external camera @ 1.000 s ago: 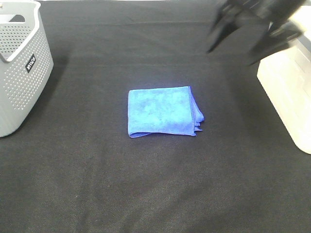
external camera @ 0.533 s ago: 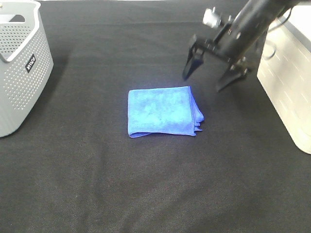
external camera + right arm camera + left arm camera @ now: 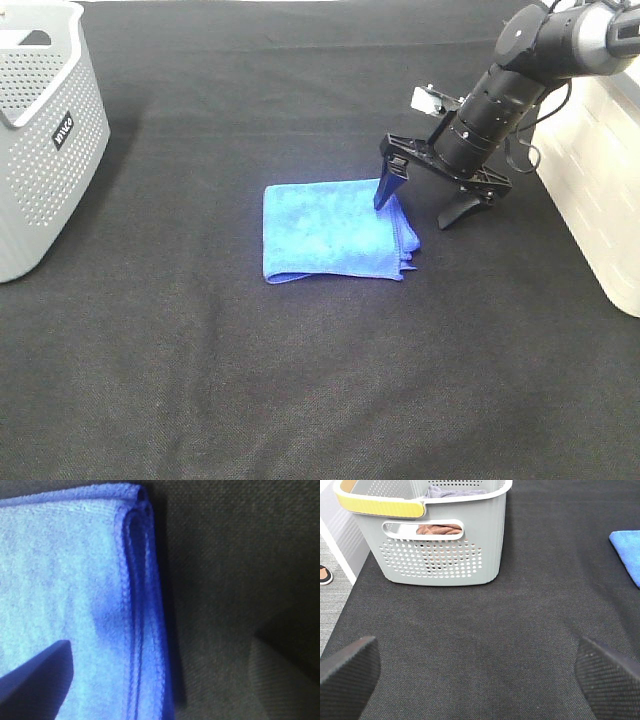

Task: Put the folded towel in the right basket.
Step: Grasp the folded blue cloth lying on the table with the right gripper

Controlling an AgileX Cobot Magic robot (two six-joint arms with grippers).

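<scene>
The folded blue towel [image 3: 335, 230] lies flat in the middle of the black table, its layered edge to the right. My right gripper [image 3: 422, 200] is open and low over that right edge. One fingertip [image 3: 387, 188] rests over the towel's far right corner; the other is on the cloth just right of the towel. In the right wrist view the towel [image 3: 65, 580] fills the left and the right gripper [image 3: 160, 680] straddles its folded edge. The white right basket [image 3: 598, 190] stands at the right edge. My left gripper [image 3: 477, 677] is open and empty over bare cloth.
A grey perforated basket [image 3: 45, 130] stands at the far left. In the left wrist view this basket [image 3: 435, 545] has a yellow handle and holds cloths. The towel's corner [image 3: 627, 550] shows there too. The table is covered in black cloth [image 3: 300, 380].
My right gripper has come down from above the back right and moved left, staying open. It now straddles the towel's right edge. The towel has not moved.
</scene>
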